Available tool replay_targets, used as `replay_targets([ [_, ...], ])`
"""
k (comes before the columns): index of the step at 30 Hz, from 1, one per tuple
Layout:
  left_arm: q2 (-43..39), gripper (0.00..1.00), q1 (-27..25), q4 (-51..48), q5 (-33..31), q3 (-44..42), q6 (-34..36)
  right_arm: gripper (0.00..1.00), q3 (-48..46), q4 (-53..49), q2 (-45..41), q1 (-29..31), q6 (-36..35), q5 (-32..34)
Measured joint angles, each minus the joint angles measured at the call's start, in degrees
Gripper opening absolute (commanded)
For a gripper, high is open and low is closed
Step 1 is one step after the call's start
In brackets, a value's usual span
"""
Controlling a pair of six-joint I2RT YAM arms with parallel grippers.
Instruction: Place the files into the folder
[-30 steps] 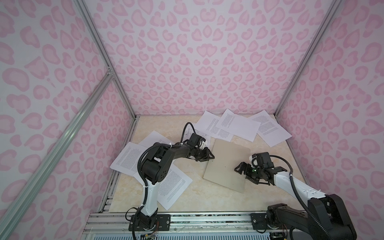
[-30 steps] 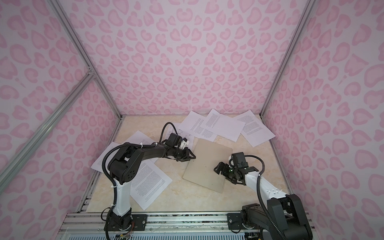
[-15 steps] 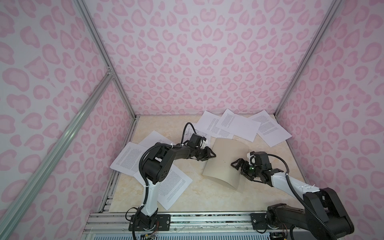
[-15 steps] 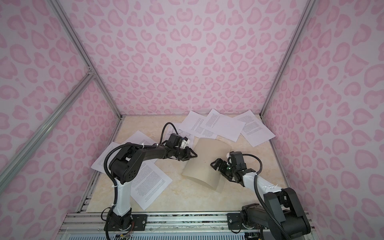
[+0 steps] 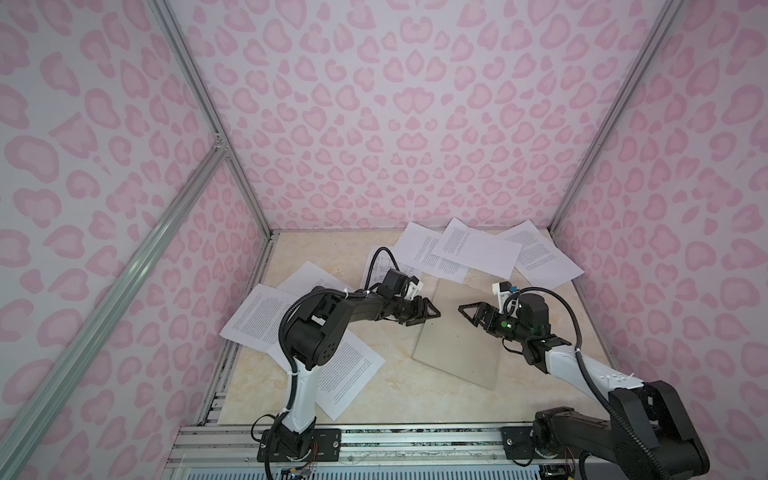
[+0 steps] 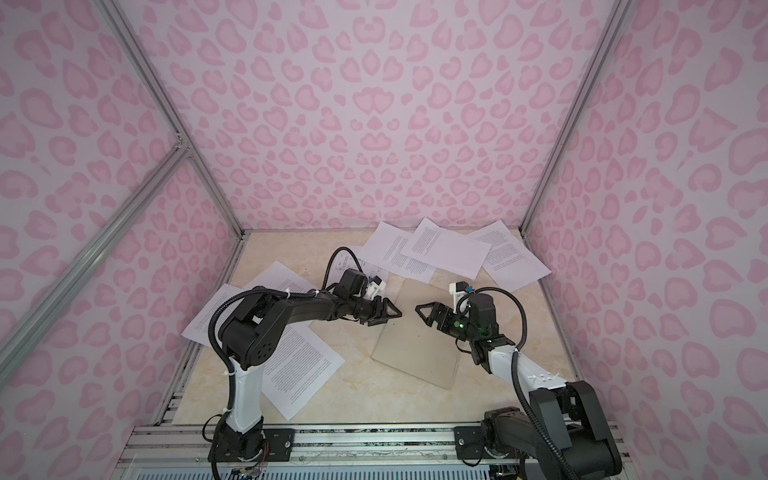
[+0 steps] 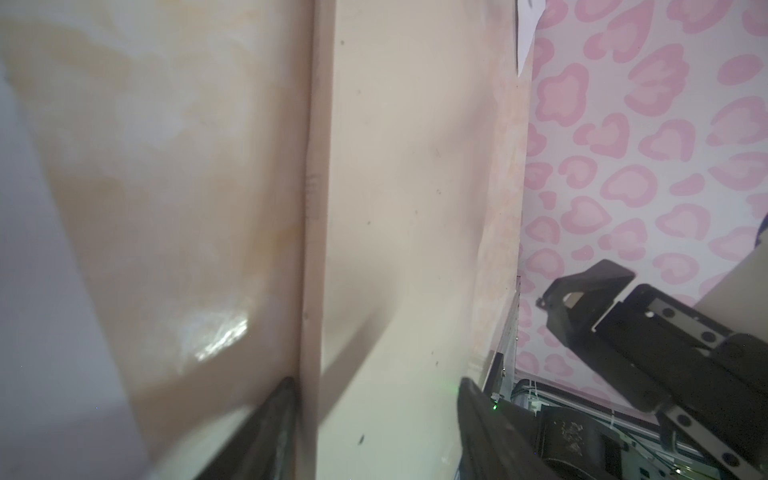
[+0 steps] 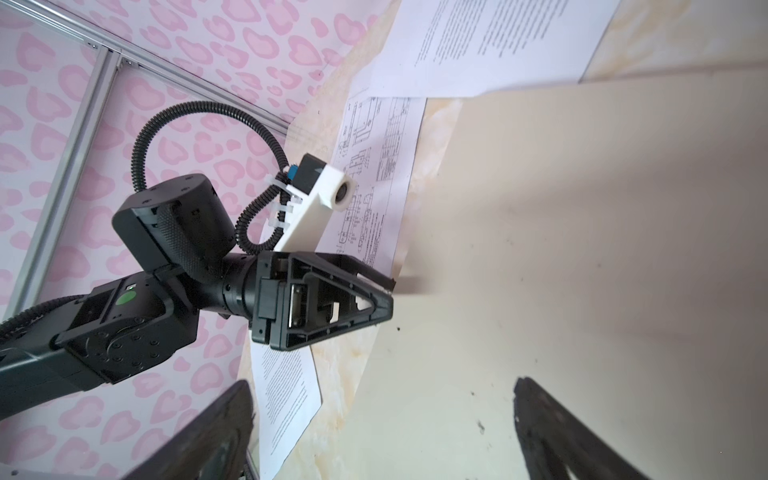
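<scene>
In the middle of the bench (image 5: 395, 399) the folder (image 5: 457, 345) lies flat and closed, with none of the files inside it. Three text sheets (image 5: 478, 249) fan out along the far edge, just past the folder's far end. A sheet of line drawings (image 8: 374, 166) lies beside the folder's far left corner. More text sheets (image 5: 257, 311) lie spread on the left, partly under the left arm. The left hand (image 5: 434, 312) sits at the folder's left edge. Its fingers (image 7: 274, 424) are spread to either side of that edge and pinch nothing. The right hand (image 5: 463, 311) faces it from over the folder, spread wide and empty, and the two hands' tips are near each other but apart.
</scene>
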Motion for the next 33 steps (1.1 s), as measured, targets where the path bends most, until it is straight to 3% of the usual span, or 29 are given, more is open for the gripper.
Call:
replay_targets([
  [4,-0.61,0.59,0.28,-1.79,-0.15,-0.04,0.59,0.98,2.64,-7.06,-0.48,-3.15,-3.37,5.33],
  [7,-1.7,0.46,0.33,-4.31,-0.61,-0.85,0.87,0.98,2.73,-13.29,-3.15,-4.9,-4.68,8.83],
  [15,-1.14,0.41,0.22,-4.59,0.94,-1.03,-0.09,0.96,2.69,-22.82,-4.2,-9.33,-7.61,12.35],
  [22,1.01,0.37,0.22,-1.88,3.87,-0.15,-2.03,0.95,1.25,-23.98,-0.7,-10.93,-7.89,11.76],
  [33,0.02,0.07,0.26,6.82,6.4,-1.64,-9.7,0.97,0.13,-19.91,1.64,-11.32,-7.43,9.31],
])
